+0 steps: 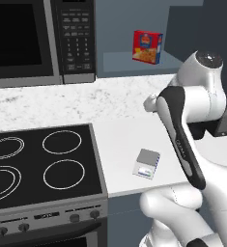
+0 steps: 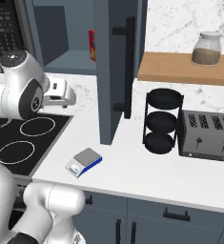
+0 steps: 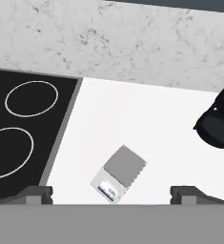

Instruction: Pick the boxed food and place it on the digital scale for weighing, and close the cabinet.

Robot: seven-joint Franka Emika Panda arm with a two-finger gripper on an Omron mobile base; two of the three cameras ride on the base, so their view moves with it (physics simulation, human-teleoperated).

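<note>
The cabinet (image 2: 114, 66) stands open, its door swung out edge-on with the black bar handle facing right. A sliver of the boxed food (image 2: 92, 45) shows on the inner shelf behind the door. The digital scale (image 2: 84, 161) lies bare on the white counter (image 2: 147, 174), near the stove (image 2: 25, 140). A black tiered rack (image 2: 162, 121) stands just beside a toaster (image 2: 208, 136), and a jar (image 2: 207, 48) sits on a wooden shelf (image 2: 180, 69).

White counter (image 2: 147, 167), marble backsplash (image 1: 47, 103), black cooktop (image 1: 37, 164), microwave (image 1: 37, 38), wooden shelf (image 2: 180, 69)
</note>
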